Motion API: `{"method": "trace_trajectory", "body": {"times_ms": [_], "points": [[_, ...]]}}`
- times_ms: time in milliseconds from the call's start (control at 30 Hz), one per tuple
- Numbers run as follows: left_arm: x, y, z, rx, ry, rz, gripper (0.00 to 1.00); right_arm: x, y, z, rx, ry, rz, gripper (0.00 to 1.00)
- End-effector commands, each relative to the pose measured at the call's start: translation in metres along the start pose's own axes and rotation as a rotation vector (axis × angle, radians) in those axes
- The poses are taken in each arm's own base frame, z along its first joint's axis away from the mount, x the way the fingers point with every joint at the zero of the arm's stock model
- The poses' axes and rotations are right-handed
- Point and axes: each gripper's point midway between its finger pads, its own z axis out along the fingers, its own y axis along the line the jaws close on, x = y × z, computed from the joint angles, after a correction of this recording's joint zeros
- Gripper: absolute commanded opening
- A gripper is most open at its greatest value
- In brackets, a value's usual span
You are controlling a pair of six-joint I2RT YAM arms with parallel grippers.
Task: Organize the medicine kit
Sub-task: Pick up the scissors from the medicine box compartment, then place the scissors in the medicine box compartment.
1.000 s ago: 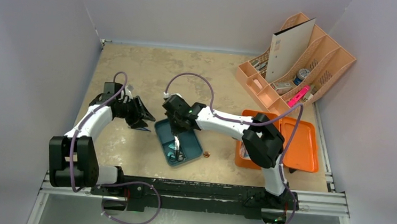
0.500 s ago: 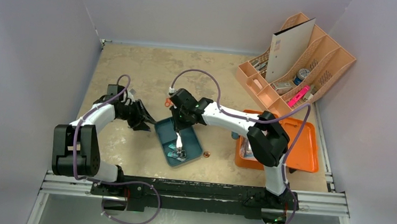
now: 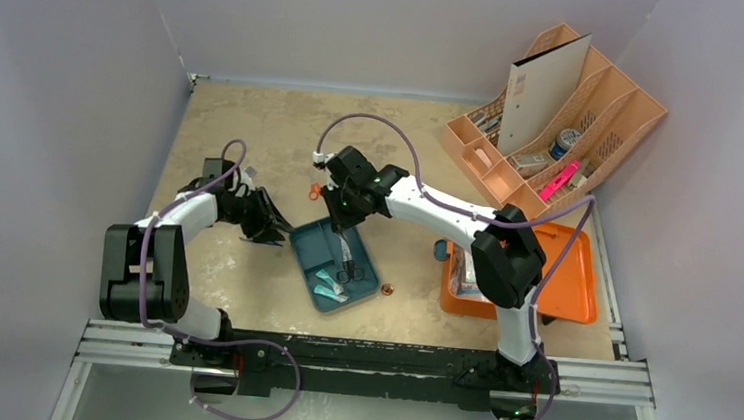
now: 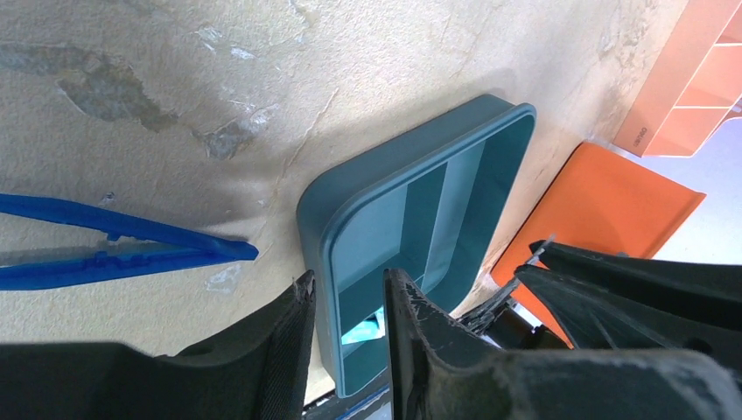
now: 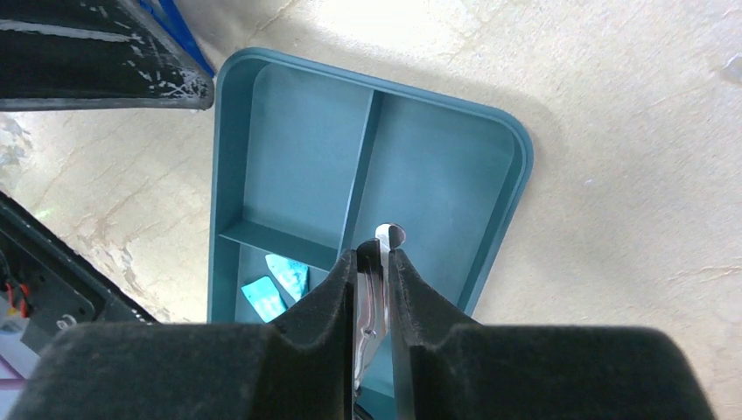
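The right hand [image 5: 372, 255] is clenched on a slim metal tool [image 5: 383, 234], which hangs just below it over the teal tray [image 5: 297, 157]. The medicine kit [image 3: 568, 276] lies open, well off to that hand's right and back toward its base. The step looks like sorting the tool, either into a tray compartment or across to the kit. The next move needs a steady carry without snagging the dividers. The left hand [image 4: 348, 280] sits at the tray's corner, fingers slightly parted. It is not pinching the rim.

Table [image 3: 255, 121] holds teal tray [image 3: 311, 244], medicine kit [image 3: 568, 276], peach organizer [image 3: 637, 110], blue tweezers [image 4: 114, 249]
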Motion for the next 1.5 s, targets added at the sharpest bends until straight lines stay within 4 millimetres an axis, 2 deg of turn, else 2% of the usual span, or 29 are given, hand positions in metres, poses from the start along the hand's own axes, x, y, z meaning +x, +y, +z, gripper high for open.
{"method": "trace_trajectory", "body": {"times_ms": [0, 400, 633, 867, 1000, 1133, 1233, 1467], "points": [[-0.012, -0.012, 0.001, 0.044, -0.009, 0.011, 0.3, 0.002, -0.003, 0.003, -0.001, 0.036, -0.098, 0.14], [-0.018, -0.014, 0.004, 0.05, -0.002, 0.014, 0.27, 0.009, -0.013, 0.035, 0.021, 0.067, -0.106, 0.16], [-0.025, -0.016, 0.006, 0.047, 0.001, 0.021, 0.25, 0.004, -0.015, 0.052, 0.037, 0.031, -0.052, 0.17], [-0.036, -0.025, 0.004, 0.057, -0.01, 0.032, 0.24, -0.006, -0.028, 0.057, 0.125, -0.017, -0.008, 0.22], [-0.045, -0.036, -0.006, 0.061, -0.044, 0.056, 0.29, -0.01, -0.032, 0.056, 0.153, -0.029, -0.001, 0.25], [-0.055, -0.047, -0.02, 0.05, -0.099, 0.096, 0.36, -0.014, -0.031, 0.045, 0.155, -0.03, 0.001, 0.32], [-0.058, -0.051, -0.028, 0.04, -0.126, 0.136, 0.39, -0.018, -0.025, 0.03, 0.135, -0.047, 0.002, 0.35], [-0.056, -0.046, -0.045, -0.002, -0.202, 0.246, 0.42, -0.029, -0.011, -0.008, 0.076, -0.101, 0.012, 0.38]]}}
